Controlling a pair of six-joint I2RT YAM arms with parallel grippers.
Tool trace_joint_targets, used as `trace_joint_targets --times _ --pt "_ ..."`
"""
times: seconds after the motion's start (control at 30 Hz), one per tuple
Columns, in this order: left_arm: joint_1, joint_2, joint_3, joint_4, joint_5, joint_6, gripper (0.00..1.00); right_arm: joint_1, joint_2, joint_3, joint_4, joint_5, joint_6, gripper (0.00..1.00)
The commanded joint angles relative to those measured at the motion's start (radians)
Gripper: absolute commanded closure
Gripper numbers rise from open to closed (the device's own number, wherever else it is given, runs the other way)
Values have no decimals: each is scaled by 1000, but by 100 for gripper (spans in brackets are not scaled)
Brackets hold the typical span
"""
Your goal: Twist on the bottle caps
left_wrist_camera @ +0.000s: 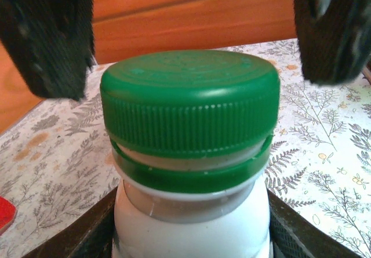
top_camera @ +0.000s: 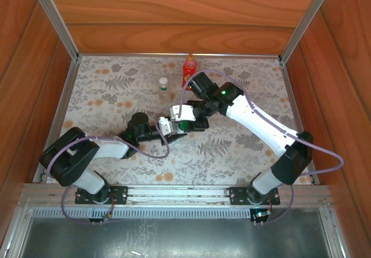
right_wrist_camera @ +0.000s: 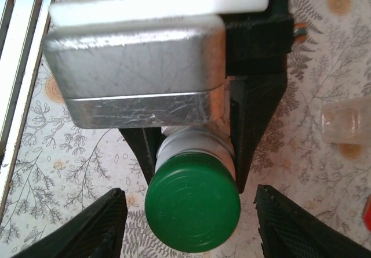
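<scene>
The left claw is squeezed shut on the white bottle, just below its neck. If that squeeze is too soft, I think the bottle could spin round with the cap. The green cap sticks up above that claw and may go on crooked. The right claw hangs open over the cap, one finger on each side, not touching. Closing off-middle could tip the bottle. The bottle stands tall, cap pointing up into the right claw.
</scene>
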Motion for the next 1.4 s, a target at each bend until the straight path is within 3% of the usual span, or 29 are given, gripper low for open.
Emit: trace_joint_targets --times 0.0,0.3,0.47,0.67,0.77,0.93,1.0,1.1,1.17,1.23,1.37 --pt "-5 -1 -18 -71 -8 26 47 0 8 31 -43 0 -64 39" --pt "-6 -3 -10 -77 -18 14 48 0 17 17 -19 16 -24 57" --pt "-25 -31 -12 -82 -150 44 48 -1 -12 -23 46 48 108 63" --pt "-78 -82 -14 -83 -391 146 48 -3 -72 -88 275 246 722 75" --pt "-113 -89 -6 -83 -490 205 48 -3 -106 -121 319 243 1019 76" --pt "-133 -87 1 -86 -532 235 48 -5 -187 -254 393 236 1630 81" --pt "-135 -90 -1 -88 -520 231 48 -5 -219 -306 437 184 1699 80" --pt "-136 -101 -6 -94 -483 196 48 -5 -253 -325 465 87 1551 63" --pt "-136 -106 -8 -107 -444 181 48 -5 -273 -320 442 31 1337 42" --pt "-135 -108 -10 -115 -418 174 48 -5 -289 -303 371 29 1134 30" --pt "-135 -135 -26 -134 -382 162 48 -5 -320 -280 265 99 755 26"
